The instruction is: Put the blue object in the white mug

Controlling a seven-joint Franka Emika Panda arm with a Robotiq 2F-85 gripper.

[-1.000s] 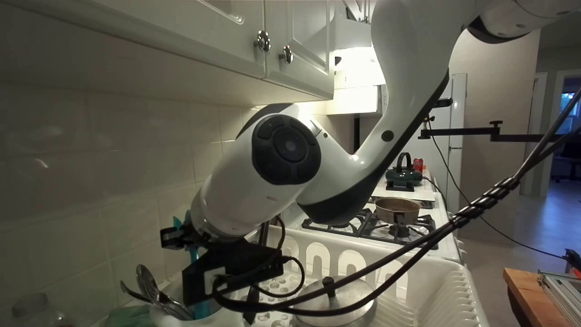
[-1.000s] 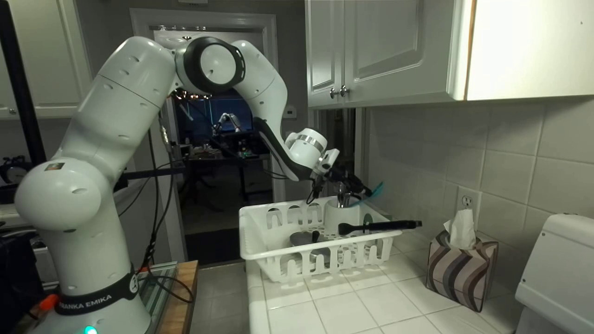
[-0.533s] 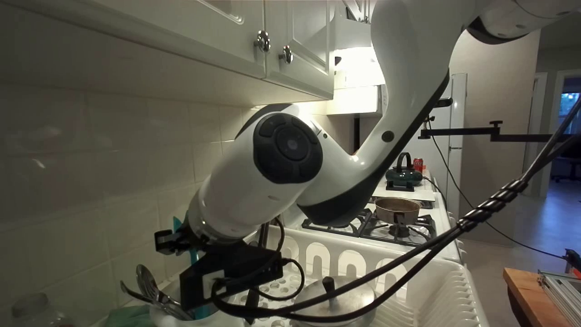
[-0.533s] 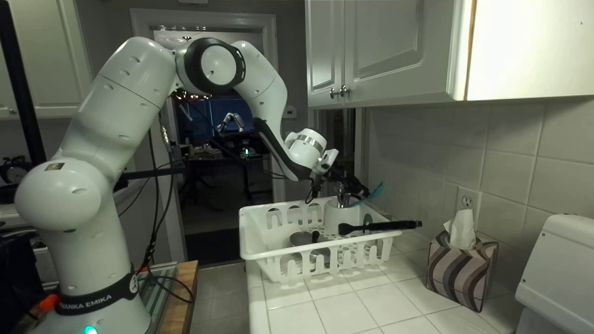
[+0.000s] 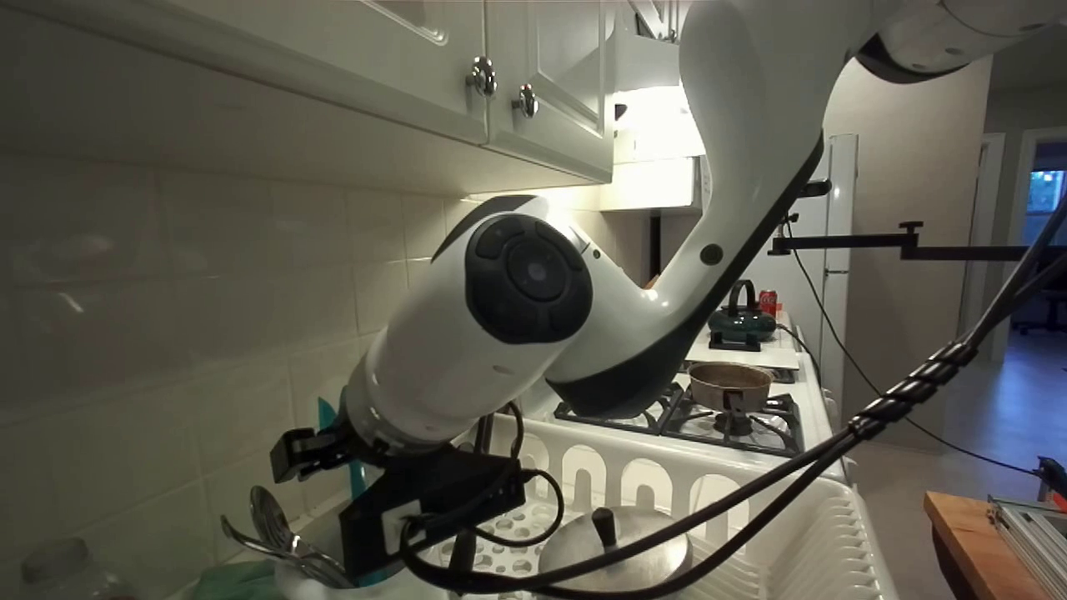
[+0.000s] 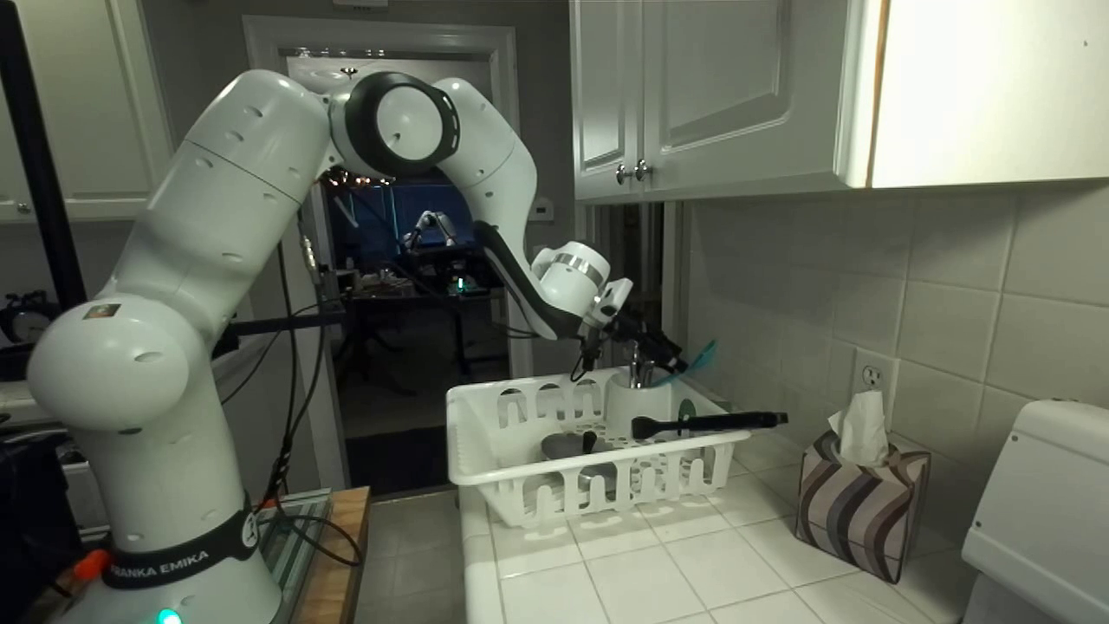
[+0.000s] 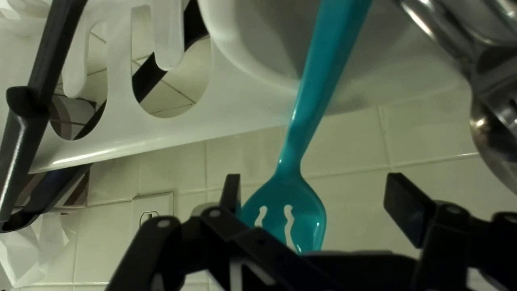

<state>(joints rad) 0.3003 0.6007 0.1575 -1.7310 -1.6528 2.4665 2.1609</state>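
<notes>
- Below me runs a counter (image 6: pixel 624 581) of white tile, with a tiled wall (image 6: pixel 780 277) behind and cabinets (image 6: pixel 719 95) overhead.
- On it stands one white dish rack (image 6: pixel 598 458); one striped tissue box (image 6: pixel 853 516) sits apart from it, in front of an outlet (image 6: pixel 872 376).
- I count one white mug (image 6: pixel 639 407), upright in the rack, and one blue object (image 7: pixel 303 125), its handle down in the mug, its head leaning out past the rim toward the wall.
- Metal utensils (image 5: pixel 271 517) in the mug: at least two. In the rack, one metal lid (image 5: pixel 575 537). Cabinet knobs (image 5: pixel 482 77): two, in both exterior views.
- My gripper (image 7: pixel 317 202) has its jaws wide apart in the wrist view. The blue object's head shows between them there, nearer to one; whether they touch, I cannot tell.
- The wrist view gives me two wavy slots in that head, hidden or too small in both exterior views.
- Only in an exterior view do I find the stove (image 5: pixel 820 433) with a pot (image 5: pixel 730 387), a dark green kettle (image 5: pixel 741 322) and one red can (image 5: pixel 768 302).
</notes>
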